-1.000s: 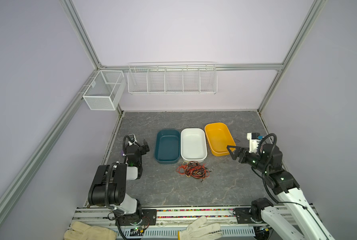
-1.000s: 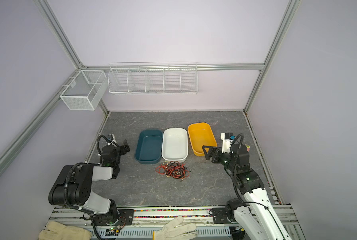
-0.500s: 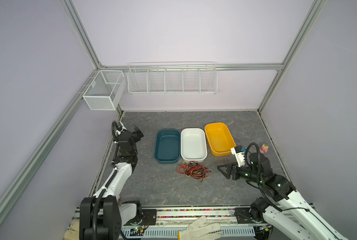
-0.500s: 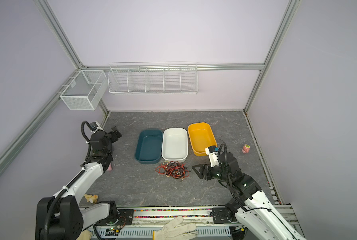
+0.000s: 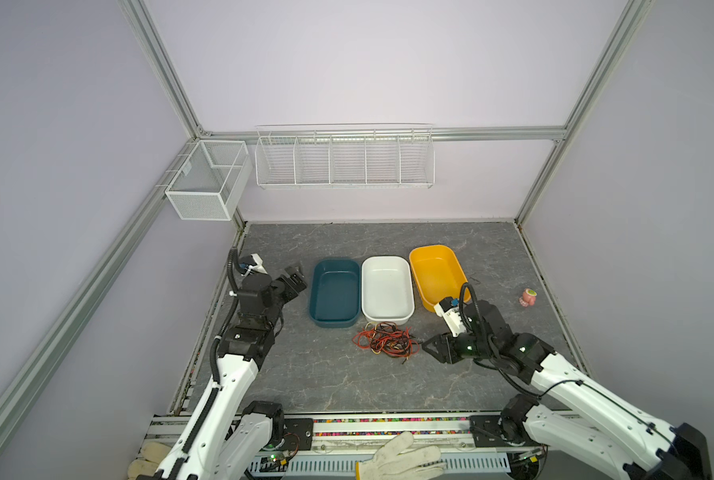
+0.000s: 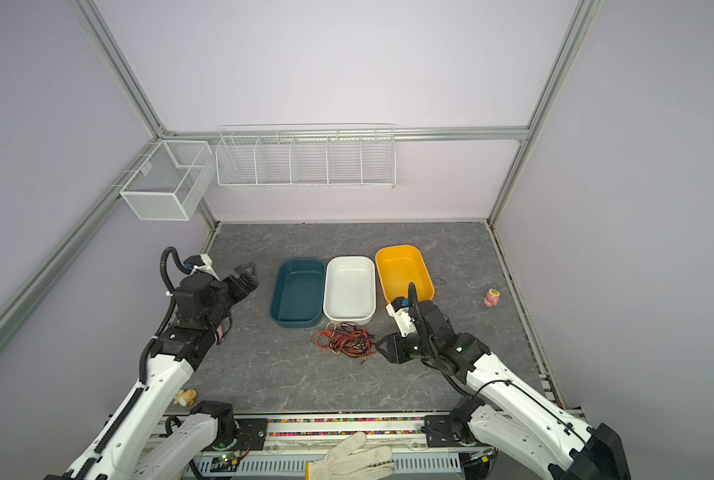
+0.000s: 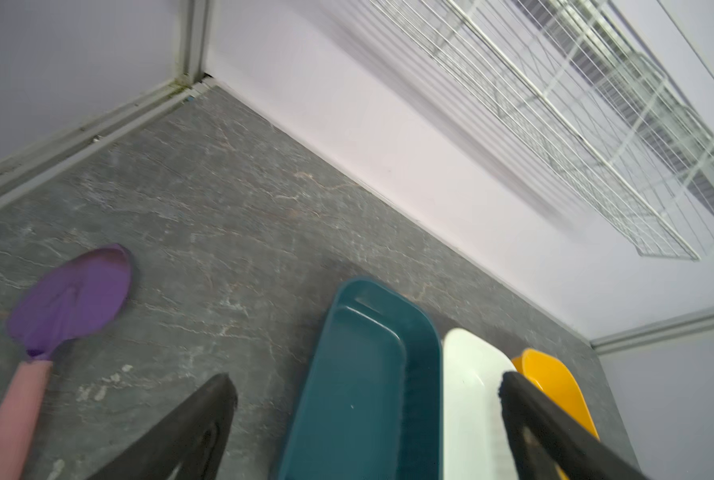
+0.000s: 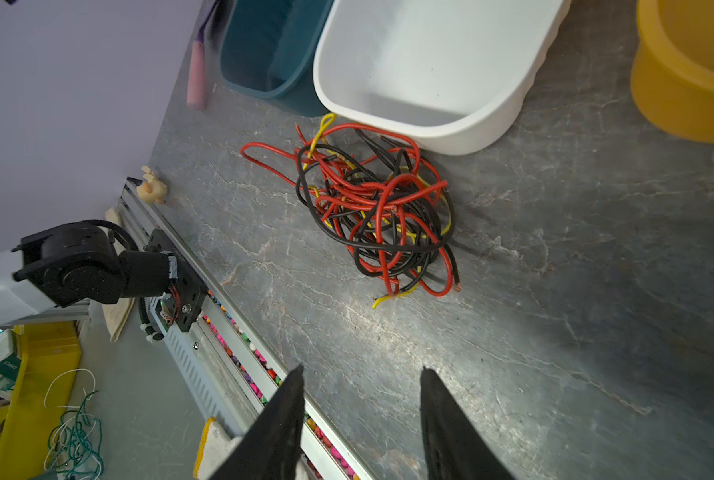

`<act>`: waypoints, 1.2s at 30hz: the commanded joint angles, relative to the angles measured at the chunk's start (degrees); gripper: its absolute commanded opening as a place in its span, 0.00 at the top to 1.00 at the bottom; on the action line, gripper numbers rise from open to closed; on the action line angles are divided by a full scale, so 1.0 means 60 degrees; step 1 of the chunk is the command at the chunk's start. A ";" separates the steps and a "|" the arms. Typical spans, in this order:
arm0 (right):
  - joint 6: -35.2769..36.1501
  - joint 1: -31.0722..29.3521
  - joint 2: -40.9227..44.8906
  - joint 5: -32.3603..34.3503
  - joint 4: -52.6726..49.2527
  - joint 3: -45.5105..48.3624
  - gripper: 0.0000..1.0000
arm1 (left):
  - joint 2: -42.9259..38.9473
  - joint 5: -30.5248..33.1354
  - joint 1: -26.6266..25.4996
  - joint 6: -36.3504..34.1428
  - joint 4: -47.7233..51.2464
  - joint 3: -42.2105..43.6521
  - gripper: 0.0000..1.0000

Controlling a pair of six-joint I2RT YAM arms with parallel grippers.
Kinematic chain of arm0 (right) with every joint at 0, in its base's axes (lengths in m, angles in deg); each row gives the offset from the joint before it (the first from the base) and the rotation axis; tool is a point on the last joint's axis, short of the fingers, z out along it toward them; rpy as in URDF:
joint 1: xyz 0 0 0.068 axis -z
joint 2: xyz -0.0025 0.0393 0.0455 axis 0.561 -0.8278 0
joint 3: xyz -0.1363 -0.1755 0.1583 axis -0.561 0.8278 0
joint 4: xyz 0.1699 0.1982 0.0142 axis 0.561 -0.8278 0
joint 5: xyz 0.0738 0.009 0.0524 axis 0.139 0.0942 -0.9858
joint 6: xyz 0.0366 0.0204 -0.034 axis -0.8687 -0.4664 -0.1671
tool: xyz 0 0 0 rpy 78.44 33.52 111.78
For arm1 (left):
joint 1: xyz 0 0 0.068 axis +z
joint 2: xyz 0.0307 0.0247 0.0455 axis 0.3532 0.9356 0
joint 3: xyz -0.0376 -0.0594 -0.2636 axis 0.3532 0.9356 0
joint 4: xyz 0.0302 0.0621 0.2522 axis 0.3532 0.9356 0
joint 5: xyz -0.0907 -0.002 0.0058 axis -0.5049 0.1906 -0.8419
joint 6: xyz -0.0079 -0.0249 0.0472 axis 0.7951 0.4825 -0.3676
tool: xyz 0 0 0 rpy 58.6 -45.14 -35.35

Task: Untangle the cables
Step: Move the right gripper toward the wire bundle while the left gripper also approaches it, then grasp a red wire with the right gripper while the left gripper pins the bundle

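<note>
- The cables are shown in both top views as one knotted heap of red, black and yellow wire. It lies on the grey table just below the centre of the frame, right against the near wall of the white tray.
- No strand is gripped or lifted, so the untangling is judged not yet begun.
- The right gripper is held low, just right of the heap, with its tips pointed at it. This is judged to be a line-up for a first pinch.
- In the right wrist view its jaws are seen parted, with only bare table between them.
- The left gripper is raised left of centre, beside the teal tray and well apart from the cables. Its jaws are spread wide and empty, and it is judged to be in reserve for a second strand.
- The right arm is stretched low from the lower right, and the left arm is bent upward from the lower left.
</note>
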 commanded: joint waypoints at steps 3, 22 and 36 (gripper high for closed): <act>0.0022 -0.0199 -0.0642 0.0187 0.0852 0.0123 0.56 | -0.0277 0.1170 -0.1918 0.0675 0.1487 0.0555 0.00; -0.0707 -0.1322 -0.3840 0.2081 0.2366 -0.0630 0.76 | 0.0577 0.1828 -0.5472 0.1523 0.1477 0.1681 0.05; -0.0027 -0.1418 -0.4014 0.1655 0.2139 -0.0883 0.93 | 0.2140 0.2678 -0.7330 0.2490 0.0149 0.1403 0.08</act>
